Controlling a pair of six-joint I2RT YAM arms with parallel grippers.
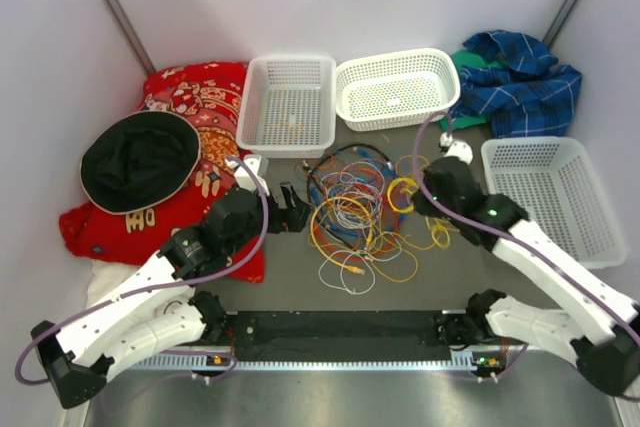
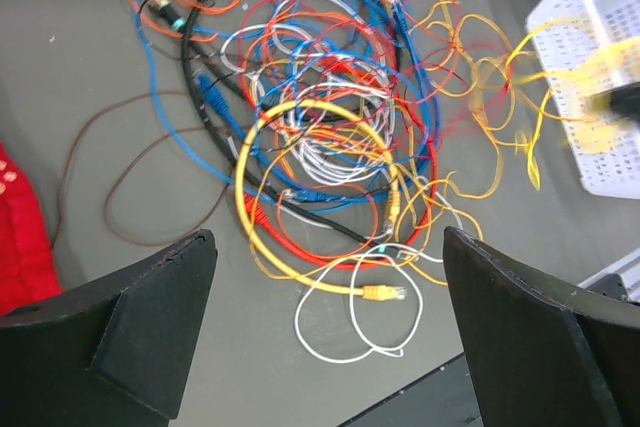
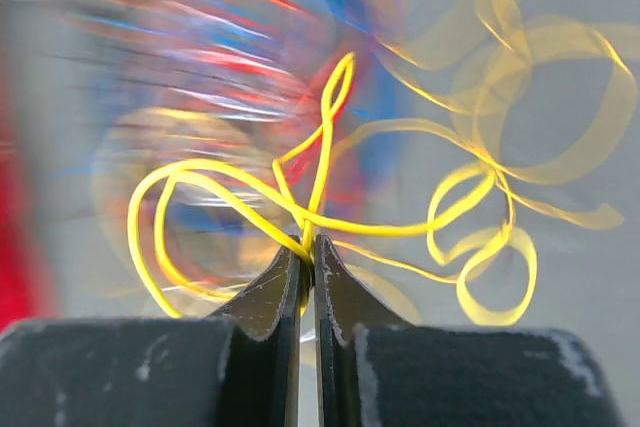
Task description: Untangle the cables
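Right tool [image 3: 308, 253] clenched on yellow cable [image 3: 326, 137] — left tool [image 2: 327, 235] released; white baskets [image 1: 290, 102], black hat [image 1: 140, 159], red cloth [image 1: 200, 87] ring cable tangle [image 1: 350, 212].

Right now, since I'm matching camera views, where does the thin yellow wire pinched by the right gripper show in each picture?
Top external: thin yellow wire right of centre, at the right gripper.
Left wrist: blurred, far right, before the white plastic basket.
Right wrist: centre, pinched between shut fingertips.
Shared landmark: the multicoloured cable tangle beside it.
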